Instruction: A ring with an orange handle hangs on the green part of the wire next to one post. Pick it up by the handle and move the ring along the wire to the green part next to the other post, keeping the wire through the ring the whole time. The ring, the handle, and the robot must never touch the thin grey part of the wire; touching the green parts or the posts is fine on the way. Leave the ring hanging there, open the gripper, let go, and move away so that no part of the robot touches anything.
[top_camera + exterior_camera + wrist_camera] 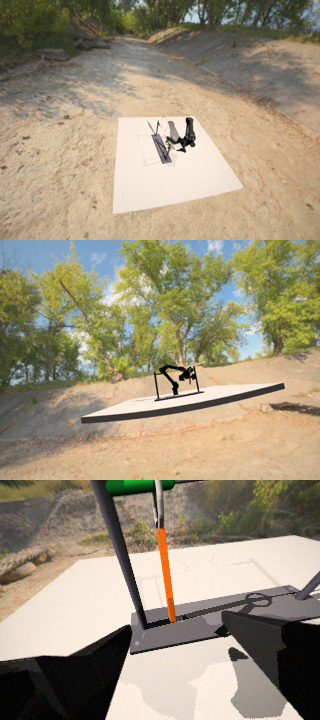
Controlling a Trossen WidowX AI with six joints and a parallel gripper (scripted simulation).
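Observation:
The ring (159, 505) hangs on the green part (131, 486) (168, 142) beside one post (121, 555) (196, 379). That is the near post in the top view and the right one in the exterior view. The orange handle (166, 575) (169, 147) (190, 380) hangs down from the ring, nearly upright. My gripper (175, 622) (172, 144) is wide open and empty. In the wrist view the handle's lower end shows between the two fingertips, seemingly just beyond them, with a finger on either side. The ring's top is cut off in the wrist view.
The other post (156, 129) (156, 386) (311, 586) stands at the far end of the dark base (158, 143) with its own green part (159, 373). The thin grey wire (171, 352) loops high between the posts. The base stands on a white table top (144, 188).

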